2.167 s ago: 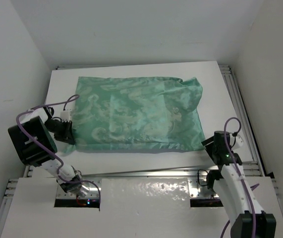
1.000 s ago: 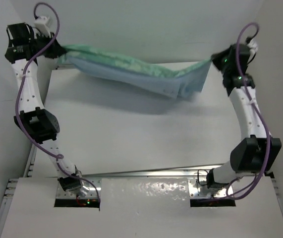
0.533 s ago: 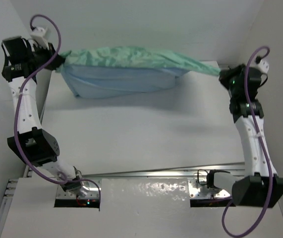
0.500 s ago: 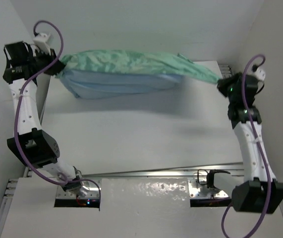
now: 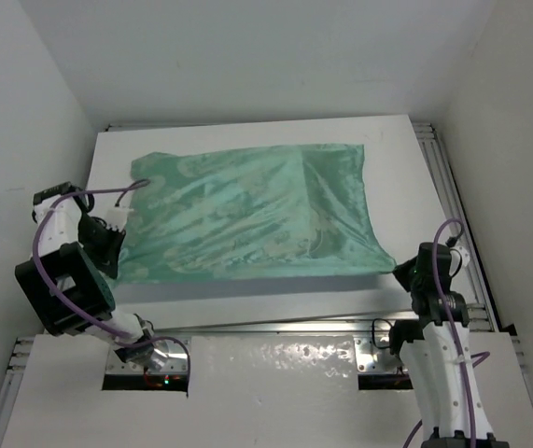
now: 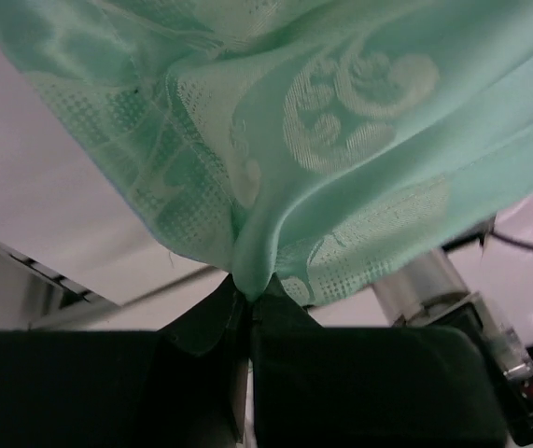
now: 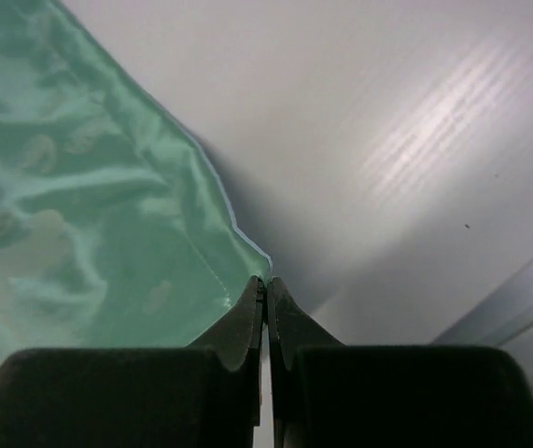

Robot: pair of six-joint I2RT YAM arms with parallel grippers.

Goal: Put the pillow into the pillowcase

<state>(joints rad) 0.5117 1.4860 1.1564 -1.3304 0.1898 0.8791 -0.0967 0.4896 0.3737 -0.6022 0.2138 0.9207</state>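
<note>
Cloth of the pillowcase (image 6: 341, 140) bunches into a fold clamped tight in the left gripper (image 6: 245, 291). The wrist view shows this pinch closely; it sits at left, just below the middle, overhead. Across the frame's middle it lies spread on the white table (image 5: 406, 159), shiny sea-green, scroll-woven and creased. At lower right, the right gripper (image 7: 266, 283) nips its blue-edged corner.

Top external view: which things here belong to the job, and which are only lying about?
Belong to the job: the pillowcase, pinched at its near corners by the left gripper and the right gripper. The pillow is not visible.
Only there: the table, the metal rails.
</note>
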